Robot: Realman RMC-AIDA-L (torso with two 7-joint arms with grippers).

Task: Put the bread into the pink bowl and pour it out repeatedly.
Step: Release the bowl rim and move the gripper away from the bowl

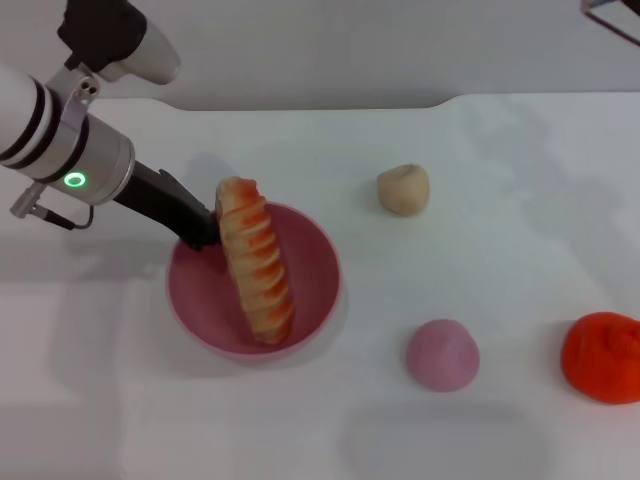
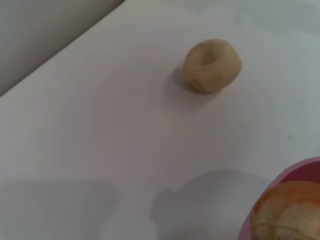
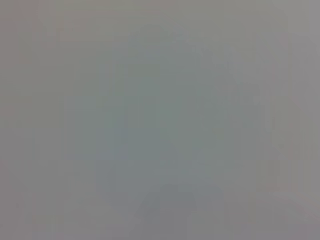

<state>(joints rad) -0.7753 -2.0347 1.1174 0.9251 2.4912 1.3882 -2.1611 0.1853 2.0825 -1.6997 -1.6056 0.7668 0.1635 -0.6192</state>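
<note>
The bread (image 1: 256, 270), a ridged loaf with orange and cream stripes, lies slanted in the pink bowl (image 1: 200, 320). Its far end sticks up over the bowl's far-left rim and its near end rests low inside. My left gripper (image 1: 205, 235) is at that far-left rim, right against the raised end of the bread. The left wrist view shows one end of the bread (image 2: 287, 212) and a bit of the bowl's rim (image 2: 305, 165) in a corner. My right gripper is out of view, and the right wrist view shows only blank grey.
A small round beige bun (image 1: 403, 189) sits on the white table beyond the bowl to the right, also in the left wrist view (image 2: 211, 66). A pink dome-shaped lump (image 1: 442, 355) lies right of the bowl. A red-orange lump (image 1: 603, 357) lies near the right edge.
</note>
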